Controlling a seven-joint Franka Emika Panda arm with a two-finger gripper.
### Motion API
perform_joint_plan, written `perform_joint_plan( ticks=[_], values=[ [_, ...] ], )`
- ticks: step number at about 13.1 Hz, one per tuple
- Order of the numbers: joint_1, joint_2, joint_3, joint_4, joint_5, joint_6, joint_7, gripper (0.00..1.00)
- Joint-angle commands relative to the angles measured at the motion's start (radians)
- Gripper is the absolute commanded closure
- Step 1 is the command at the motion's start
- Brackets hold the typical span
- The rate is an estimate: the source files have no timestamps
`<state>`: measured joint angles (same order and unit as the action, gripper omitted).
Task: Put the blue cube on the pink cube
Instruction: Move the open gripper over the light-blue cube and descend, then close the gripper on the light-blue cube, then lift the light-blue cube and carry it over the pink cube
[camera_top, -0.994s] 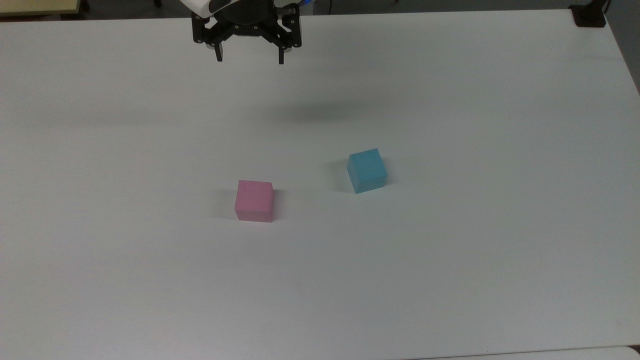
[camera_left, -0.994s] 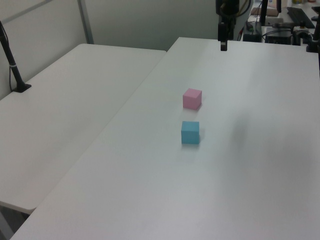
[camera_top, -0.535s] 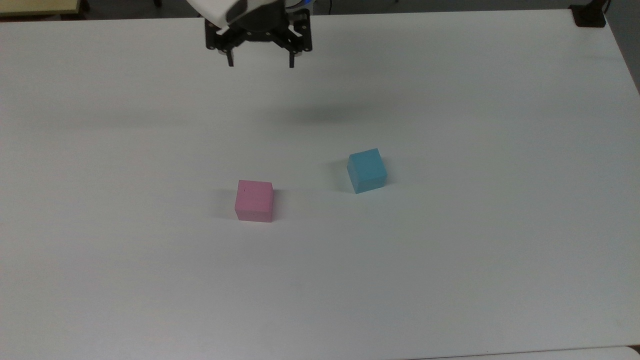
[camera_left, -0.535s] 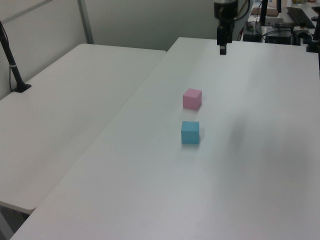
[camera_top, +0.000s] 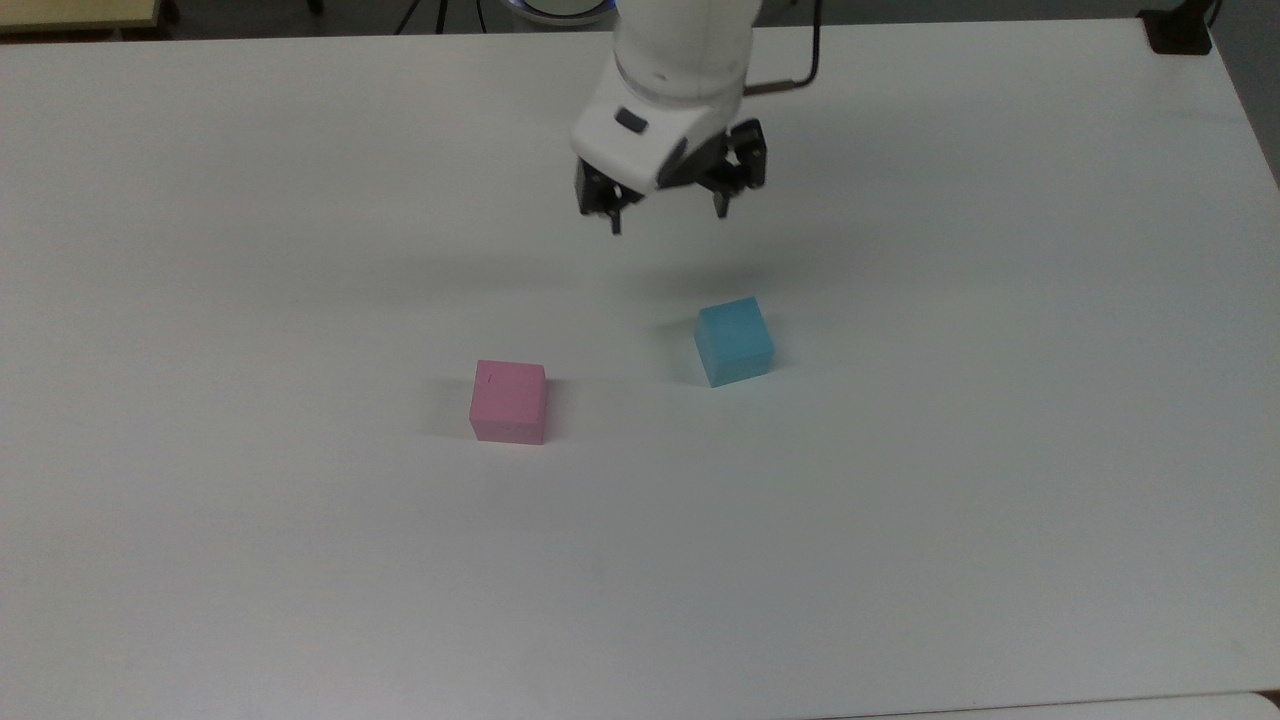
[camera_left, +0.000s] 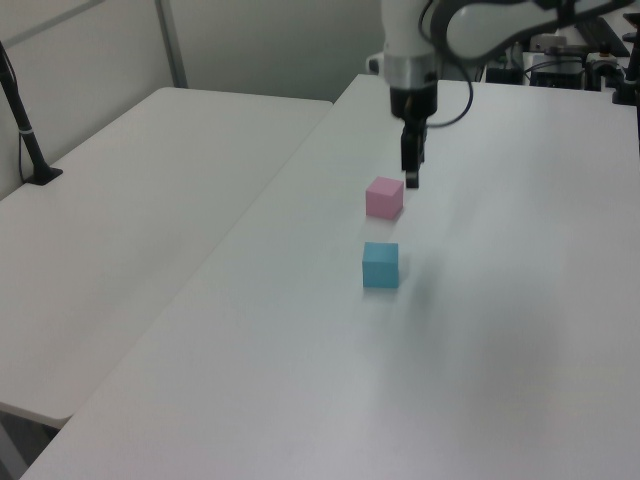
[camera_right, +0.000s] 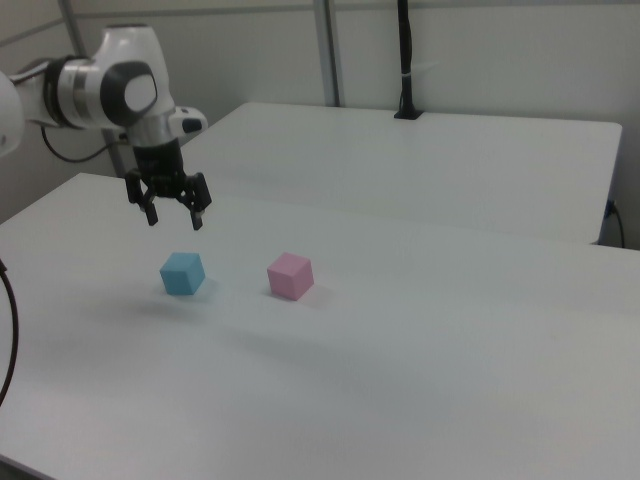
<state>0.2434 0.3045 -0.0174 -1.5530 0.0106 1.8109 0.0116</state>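
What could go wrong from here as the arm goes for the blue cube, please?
1. The blue cube sits turned at an angle on the table, so the open gripper may close on its corners and twist or push it unless the wrist lines up.
2. The pink cube stands close by; a crooked grasp could leave the blue cube placed off-centre, so it might slide off.

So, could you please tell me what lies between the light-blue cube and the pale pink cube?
Nothing: the top view shows bare white table between the matte light-blue cube and the matte pale pink cube.
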Motion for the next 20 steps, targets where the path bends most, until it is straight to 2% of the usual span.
perform_joint_plan(
  ticks=[1,6,10,11,12,14,15,17,20],
  values=[
    [0.054,0.080,-0.009,-0.007,0.025,0.086,0.007,0.00],
    [0.092,0.191,-0.009,-0.002,0.012,0.255,0.102,0.00],
    [0.106,0.226,-0.009,-0.001,-0.038,0.265,0.103,0.01],
    [0.106,0.228,-0.009,-0.002,-0.047,0.265,0.103,0.15],
    [0.106,0.226,-0.009,-0.006,-0.063,0.259,0.103,0.41],
    [0.099,0.208,-0.016,0.001,-0.063,0.237,0.102,0.73],
    [0.091,0.190,-0.022,0.005,-0.063,0.196,0.096,0.74],
    [0.027,0.150,-0.029,0.039,-0.055,0.108,0.082,0.73],
    [-0.097,0.145,-0.029,0.100,-0.050,0.062,0.082,0.70]
  ],
)
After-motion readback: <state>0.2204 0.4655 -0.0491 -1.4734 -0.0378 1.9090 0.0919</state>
